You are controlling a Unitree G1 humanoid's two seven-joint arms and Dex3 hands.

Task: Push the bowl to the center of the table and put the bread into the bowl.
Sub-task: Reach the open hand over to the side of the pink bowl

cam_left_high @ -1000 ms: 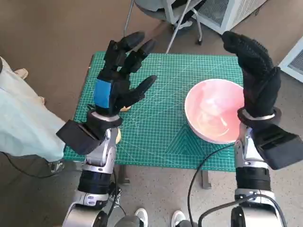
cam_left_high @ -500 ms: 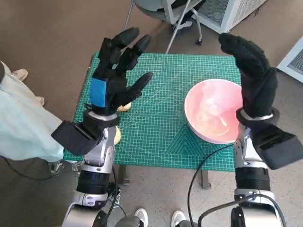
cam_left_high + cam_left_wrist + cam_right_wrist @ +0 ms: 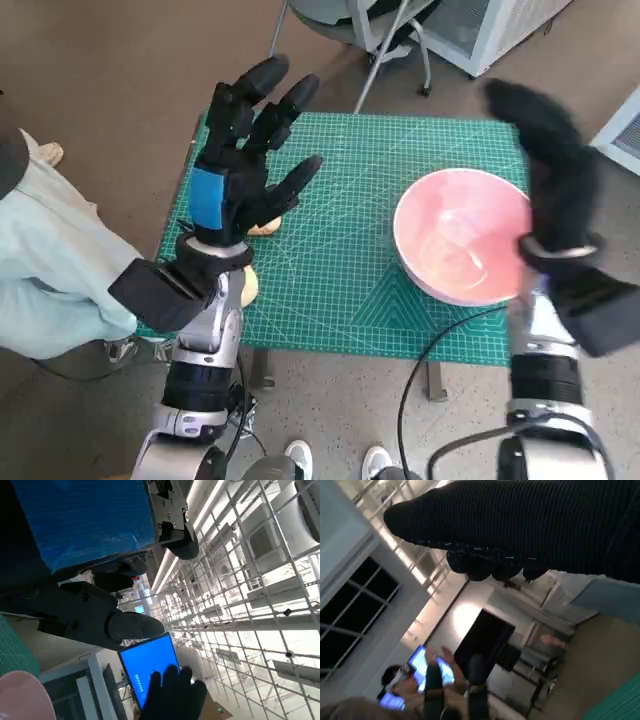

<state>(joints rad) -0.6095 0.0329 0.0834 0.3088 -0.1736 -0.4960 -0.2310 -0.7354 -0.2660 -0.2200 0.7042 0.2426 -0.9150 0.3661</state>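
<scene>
Glossy smooth pink bowl (image 3: 462, 234), matt green gridded mat (image 3: 330, 270), knit-cloth right hand (image 3: 553, 180), blue-taped left hand (image 3: 240, 170)

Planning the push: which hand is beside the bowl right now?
The right hand, in the black knitted glove, raised at the pink bowl's right edge. The blue-taped left hand is across the table, fingers spread.

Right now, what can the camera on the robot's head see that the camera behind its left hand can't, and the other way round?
Only the head view shows the bread partly hidden behind the left hand, both forearms, and a person's pale clothing beside the table. Only the left wrist view shows a blue screen and the ceiling lights and white grid racks overhead. Both show the pink bowl, just an edge of it in the wrist view, the left hand's blue tape, and the gloved right hand.
</scene>
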